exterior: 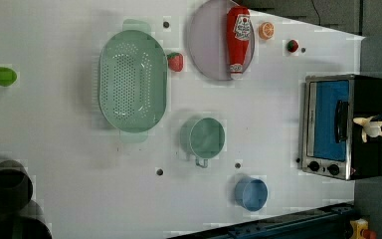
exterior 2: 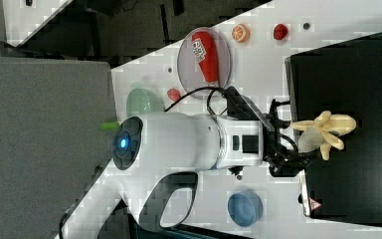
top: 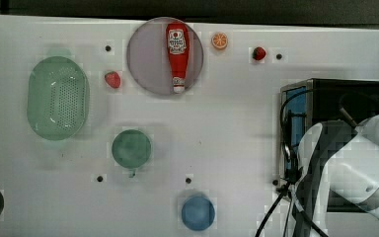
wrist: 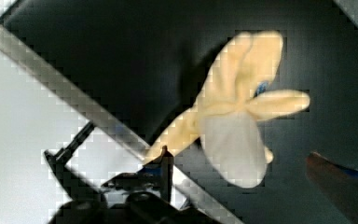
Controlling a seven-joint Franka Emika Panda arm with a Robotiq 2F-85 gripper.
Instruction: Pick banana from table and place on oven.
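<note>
The oven (exterior: 368, 124) is finished in matt black on top, with a brushed silver metal front frame and blue-tinted glossy glass. The banana (exterior 2: 326, 130) appears as pale yellow soft fabric. The table (top: 227, 128) is presented as smooth white. The arm (exterior 2: 179, 142) is clad in glossy white plastic.

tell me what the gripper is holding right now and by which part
Nothing. The gripper is open, its fingers standing apart on either side of the banana, which lies released on top of the oven.
</note>
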